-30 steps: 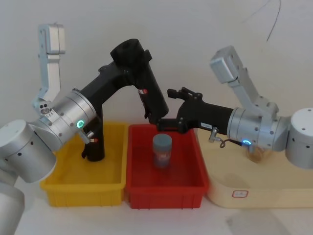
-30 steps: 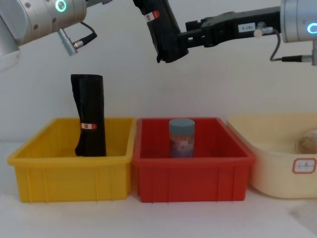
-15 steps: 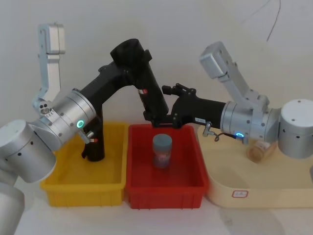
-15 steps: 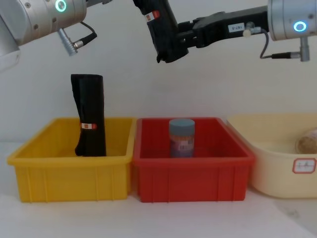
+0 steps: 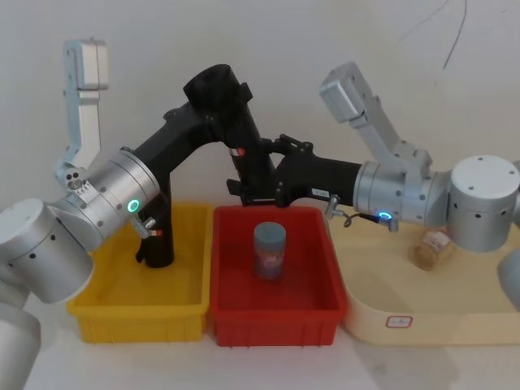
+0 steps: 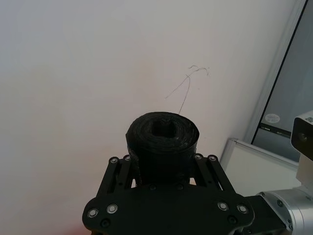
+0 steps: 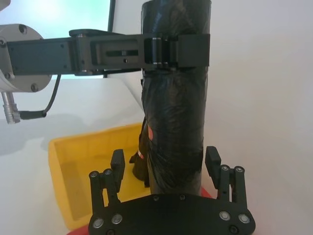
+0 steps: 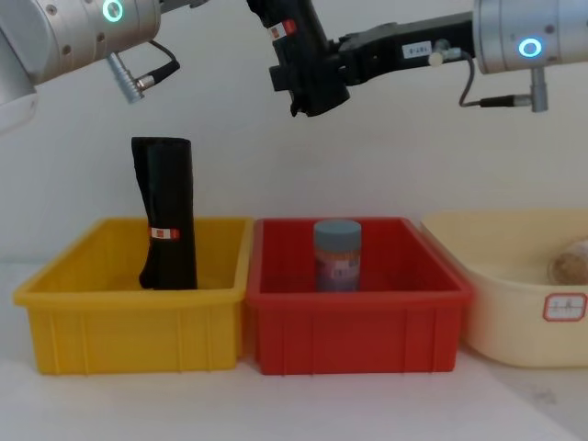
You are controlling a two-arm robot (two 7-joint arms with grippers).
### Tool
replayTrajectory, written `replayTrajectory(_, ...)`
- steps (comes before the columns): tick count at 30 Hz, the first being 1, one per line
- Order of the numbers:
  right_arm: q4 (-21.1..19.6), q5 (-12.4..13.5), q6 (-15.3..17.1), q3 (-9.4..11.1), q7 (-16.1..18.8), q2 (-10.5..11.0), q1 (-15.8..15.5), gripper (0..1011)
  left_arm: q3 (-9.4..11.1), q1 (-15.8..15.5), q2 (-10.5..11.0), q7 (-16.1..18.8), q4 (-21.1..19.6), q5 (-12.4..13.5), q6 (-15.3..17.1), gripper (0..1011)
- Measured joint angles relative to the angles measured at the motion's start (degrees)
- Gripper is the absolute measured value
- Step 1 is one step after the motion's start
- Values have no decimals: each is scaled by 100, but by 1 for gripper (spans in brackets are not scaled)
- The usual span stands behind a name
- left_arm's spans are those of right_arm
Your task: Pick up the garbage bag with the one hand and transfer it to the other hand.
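White wall behind, pale tabletop. We log: glossy red plastic bin [image 8: 358, 344] w/ grey-lidded jar [image 8: 337, 254]. Above bin: black crinkled roll of plastic bags [image 7: 176, 105], pinched by left gripper [image 5: 244, 158]; right gripper [image 7: 166, 169] fingers spread either side, not touching.

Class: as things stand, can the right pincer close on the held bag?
Probably yes. The right pincer is open, one finger on each side of the bag, below the left pincer, which is shut on the bag's upper part. Nothing lies between the fingers and the roll.
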Motion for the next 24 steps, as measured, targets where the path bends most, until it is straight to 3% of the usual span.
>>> replayTrajectory(8,134,50,-39,-38,33,-89,79,998,0,0,0,0,0,0,0,496)
replayTrajectory(12,181,67,-54,-50,41,-122,108,929,0,0,0,0,0,0,0,496)
replayTrajectory(24,242,91,-71,-68,54,-164,142,579,0,0,0,0,0,0,0,496)
